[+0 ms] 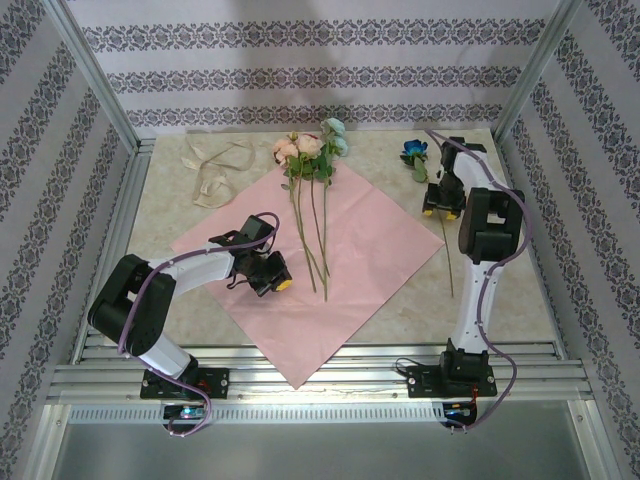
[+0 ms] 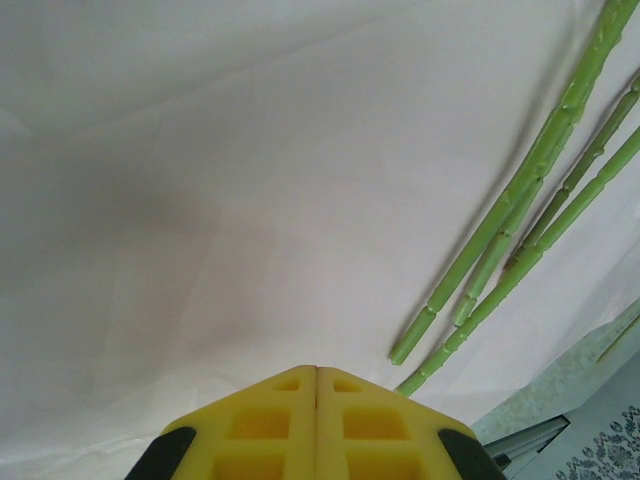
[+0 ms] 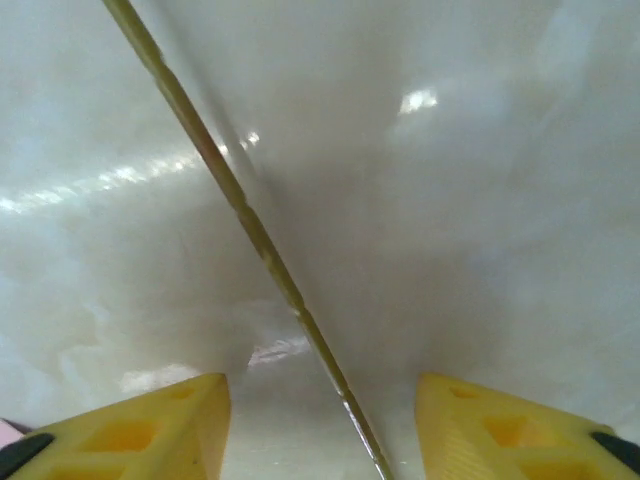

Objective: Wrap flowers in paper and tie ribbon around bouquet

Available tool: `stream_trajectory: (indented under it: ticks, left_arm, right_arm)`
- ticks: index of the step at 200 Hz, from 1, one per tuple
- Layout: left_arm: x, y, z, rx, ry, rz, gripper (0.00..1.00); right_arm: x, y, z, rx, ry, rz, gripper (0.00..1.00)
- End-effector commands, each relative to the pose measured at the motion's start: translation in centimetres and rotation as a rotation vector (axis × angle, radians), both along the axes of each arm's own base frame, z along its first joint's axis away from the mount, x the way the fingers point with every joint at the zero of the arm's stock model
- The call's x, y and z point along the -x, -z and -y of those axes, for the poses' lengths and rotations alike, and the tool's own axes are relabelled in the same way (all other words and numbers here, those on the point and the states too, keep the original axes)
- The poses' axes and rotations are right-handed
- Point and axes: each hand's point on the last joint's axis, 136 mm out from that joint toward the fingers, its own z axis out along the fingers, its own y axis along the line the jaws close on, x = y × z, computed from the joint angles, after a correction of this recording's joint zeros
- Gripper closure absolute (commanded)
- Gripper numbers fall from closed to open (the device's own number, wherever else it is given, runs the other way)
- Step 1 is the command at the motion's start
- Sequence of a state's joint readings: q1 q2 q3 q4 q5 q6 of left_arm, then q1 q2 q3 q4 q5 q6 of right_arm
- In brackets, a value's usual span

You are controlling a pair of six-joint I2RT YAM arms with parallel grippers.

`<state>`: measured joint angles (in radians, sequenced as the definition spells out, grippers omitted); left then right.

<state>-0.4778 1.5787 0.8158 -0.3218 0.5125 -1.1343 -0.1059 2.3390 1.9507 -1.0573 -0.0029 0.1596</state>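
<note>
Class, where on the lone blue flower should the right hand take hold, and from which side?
The stem of the blue flower, from straight above: it lies flat on the table, and the open right hand straddles it.

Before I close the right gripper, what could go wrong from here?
1. The open right gripper straddles the thin stem of the blue flower, lying flat on the table; closing may pass above it and miss.
2. The shut left gripper sits low over the paper beside the other stems; a sideways move could drag the sheet and shift them.
</note>
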Motion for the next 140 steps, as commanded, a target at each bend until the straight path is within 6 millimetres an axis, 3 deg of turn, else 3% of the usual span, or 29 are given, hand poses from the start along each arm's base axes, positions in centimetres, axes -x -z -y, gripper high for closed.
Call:
stream_trajectory:
  ticks: [1, 89, 116, 140]
  left_arm:
    - [-0.5, -0.9, 0.2, 0.003, 0.002, 0.021, 1.00]
    - [-1.2, -1.3, 0.7, 0.008, 0.012, 0.023, 1.00]
    - [-1.2, -1.3, 0.7, 0.007, 0.011, 0.023, 1.00]
    - [-1.1, -1.2, 0.6, 0.005, 0.011, 0.020, 1.00]
  right_arm:
    - [0.8, 1.4, -0.1, 0.049, -0.067, -0.083, 0.56]
    - [0.7, 1.1, -0.7, 0.113, -0.150, -0.070, 0.96]
    - [-0.2, -1.7, 0.2, 0.198, -0.151, 0.017, 1.00]
    - [-1.2, -6.6, 1.0, 0.294, -0.141, 0.163, 1.00]
